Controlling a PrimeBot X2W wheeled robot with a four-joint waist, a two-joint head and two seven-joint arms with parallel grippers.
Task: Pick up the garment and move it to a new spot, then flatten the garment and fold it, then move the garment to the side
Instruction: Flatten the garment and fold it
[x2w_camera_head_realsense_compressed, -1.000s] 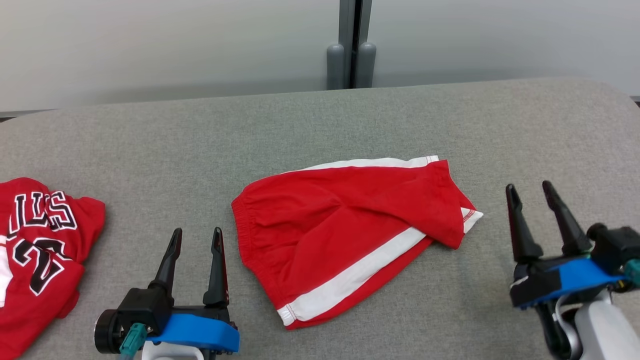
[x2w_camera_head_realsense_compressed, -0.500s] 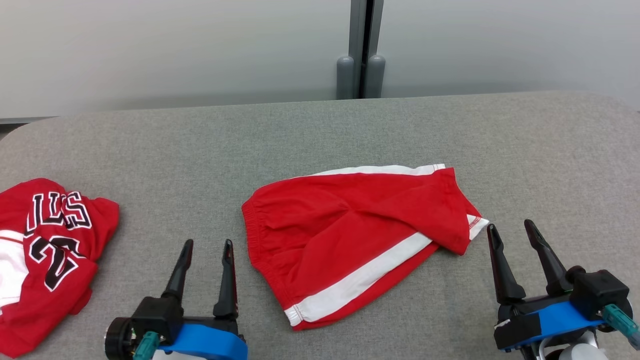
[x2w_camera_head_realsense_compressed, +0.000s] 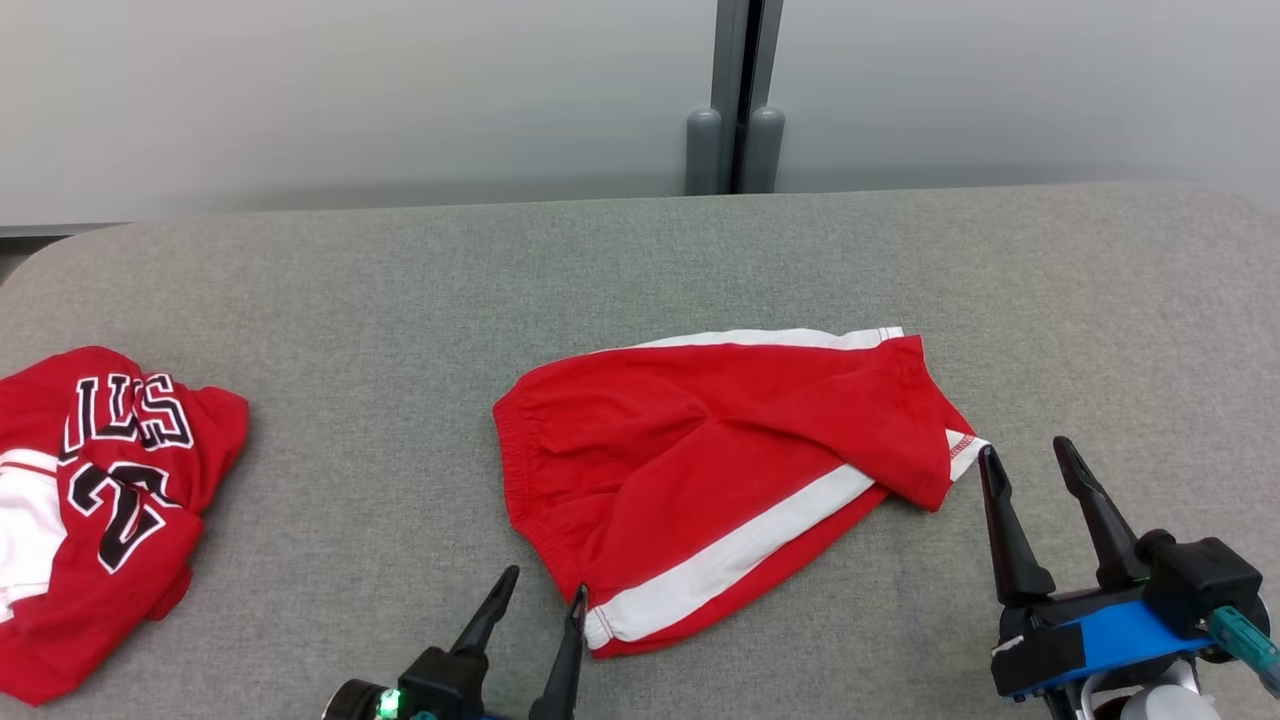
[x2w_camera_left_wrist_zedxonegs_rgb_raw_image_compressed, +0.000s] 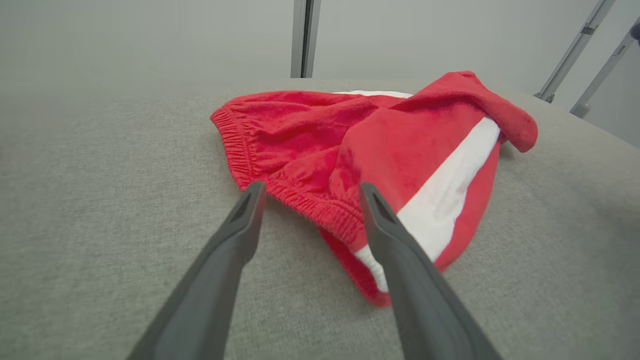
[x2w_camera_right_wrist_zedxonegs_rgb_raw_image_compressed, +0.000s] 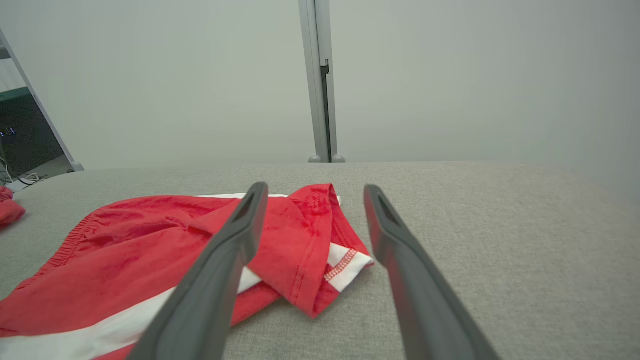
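Note:
The garment (x2w_camera_head_realsense_compressed: 720, 470) is a pair of red shorts with white side stripes, lying rumpled on the grey padded table (x2w_camera_head_realsense_compressed: 640, 260), one leg folded over. My left gripper (x2w_camera_head_realsense_compressed: 545, 588) is open at its near waistband corner, the right fingertip almost touching the hem. In the left wrist view the shorts (x2w_camera_left_wrist_zedxonegs_rgb_raw_image_compressed: 360, 145) lie just past my open left gripper (x2w_camera_left_wrist_zedxonegs_rgb_raw_image_compressed: 310, 187). My right gripper (x2w_camera_head_realsense_compressed: 1025, 452) stands open just right of the leg's white-edged corner. The right wrist view has that corner (x2w_camera_right_wrist_zedxonegs_rgb_raw_image_compressed: 345, 262) between and beyond the right gripper (x2w_camera_right_wrist_zedxonegs_rgb_raw_image_compressed: 312, 190).
A second red garment, a jersey (x2w_camera_head_realsense_compressed: 95, 500) with black and white lettering, is bunched at the table's left edge. A grey post (x2w_camera_head_realsense_compressed: 735, 100) stands against the pale wall behind the table. Bare grey padding spreads behind and to the right of the shorts.
My left gripper has moved right and down to the shorts' near corner. The right gripper has dropped lower and nearer the leg corner. The camera shifted slightly.

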